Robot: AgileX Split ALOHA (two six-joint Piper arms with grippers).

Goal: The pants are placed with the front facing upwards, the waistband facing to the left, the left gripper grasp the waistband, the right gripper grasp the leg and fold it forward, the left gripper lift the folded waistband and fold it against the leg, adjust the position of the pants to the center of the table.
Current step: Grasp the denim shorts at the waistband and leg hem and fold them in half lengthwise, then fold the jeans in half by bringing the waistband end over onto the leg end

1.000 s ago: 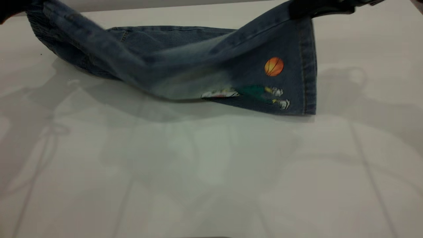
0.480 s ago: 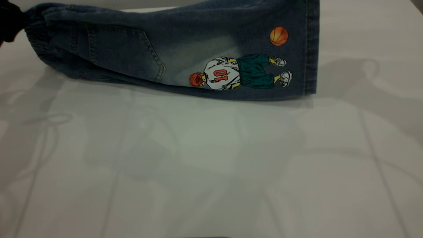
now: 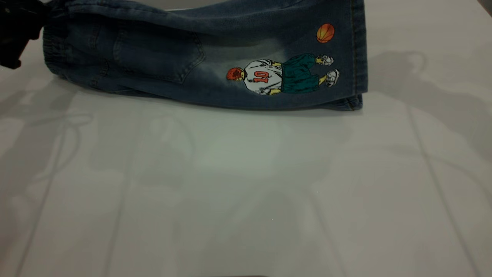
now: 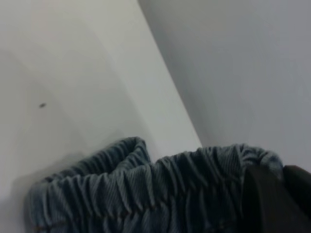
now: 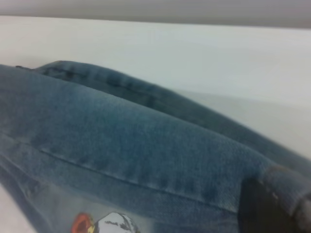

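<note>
While my left end effector (image 3: 17, 32) clamps the waistband (image 4: 146, 189), my right end effector (image 5: 265, 208) pinches the leg (image 3: 292, 57) hem. I judge both grips keep the pants (image 3: 200, 57) taut so the printed leg lays over squarely on the table (image 3: 246, 192).

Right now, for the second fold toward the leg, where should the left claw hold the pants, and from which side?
Grip the gathered waistband from the pants' left end. It forms a thick ridge there, and the left claw is already at it.
</note>
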